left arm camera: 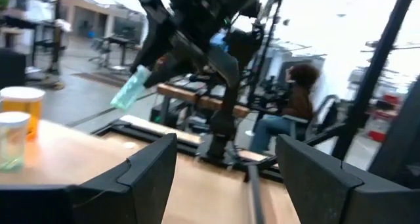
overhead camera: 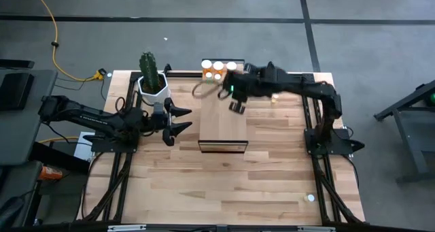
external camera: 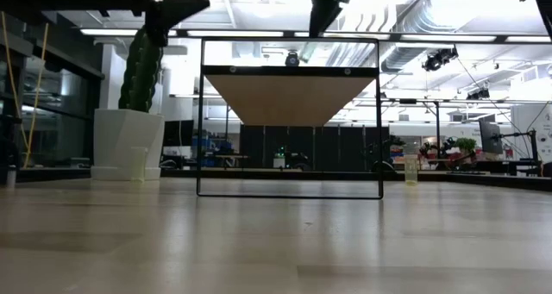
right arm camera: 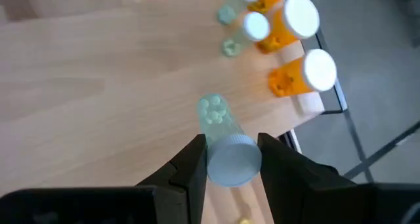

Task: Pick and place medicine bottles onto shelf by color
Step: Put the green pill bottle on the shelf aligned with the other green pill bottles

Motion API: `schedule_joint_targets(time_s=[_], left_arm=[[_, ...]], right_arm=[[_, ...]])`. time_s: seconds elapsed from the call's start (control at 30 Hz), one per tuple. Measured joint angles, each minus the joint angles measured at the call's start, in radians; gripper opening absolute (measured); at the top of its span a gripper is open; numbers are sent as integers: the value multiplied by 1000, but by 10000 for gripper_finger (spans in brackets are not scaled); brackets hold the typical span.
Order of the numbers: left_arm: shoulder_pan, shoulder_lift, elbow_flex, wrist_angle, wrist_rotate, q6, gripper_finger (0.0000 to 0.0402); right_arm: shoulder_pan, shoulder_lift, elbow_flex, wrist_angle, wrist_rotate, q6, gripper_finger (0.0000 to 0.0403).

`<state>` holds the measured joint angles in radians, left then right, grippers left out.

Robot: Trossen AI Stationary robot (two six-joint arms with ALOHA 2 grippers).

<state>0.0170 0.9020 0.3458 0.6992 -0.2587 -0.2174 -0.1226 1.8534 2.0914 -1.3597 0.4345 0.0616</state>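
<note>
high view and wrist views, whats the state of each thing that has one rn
Right gripper: shut on pale green bottle, above the shelf.
Pale green bottle: held, cap on.
Orange white-capped bottles: upright on the shelf's far end.
Light-wood shelf: standing on the table.
Left gripper: open, empty, beside the shelf.

Shelf [overhead camera: 224, 120]: light-wood planked top, dark frame. Surface [overhead camera: 224, 184]: pale wood in long strips. Orange bottles [right arm camera: 295, 76]: translucent orange bodies, white round caps. Held bottle [right arm camera: 223, 142]: clear pale green, pale cap, small green pills inside, between the black fingers [right arm camera: 187, 168] of the right pincer [right arm camera: 230, 161]. Left pincer [overhead camera: 178, 120]: black. Cactus [overhead camera: 149, 70]: dark green, in a white pot [overhead camera: 153, 90]
</note>
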Motion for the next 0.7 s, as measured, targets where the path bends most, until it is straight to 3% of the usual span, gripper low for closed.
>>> schedule_joint_targets(time_s=[0.27,0.5,0.6,0.7], left_arm=[[4,68,0,25,-41,-7,250],[4,77,0,112,-70,61,250],[4,77,0,103,-36,48,250],[7,77,3,72,69,37,250]], right_arm=[[-186,13,-1,83,-111,-88,110],[-191,57,-2,51,-158,-88,110],[-182,54,-2,47,-155,-87,110],[-182,53,-2,41,-150,-87,110]])
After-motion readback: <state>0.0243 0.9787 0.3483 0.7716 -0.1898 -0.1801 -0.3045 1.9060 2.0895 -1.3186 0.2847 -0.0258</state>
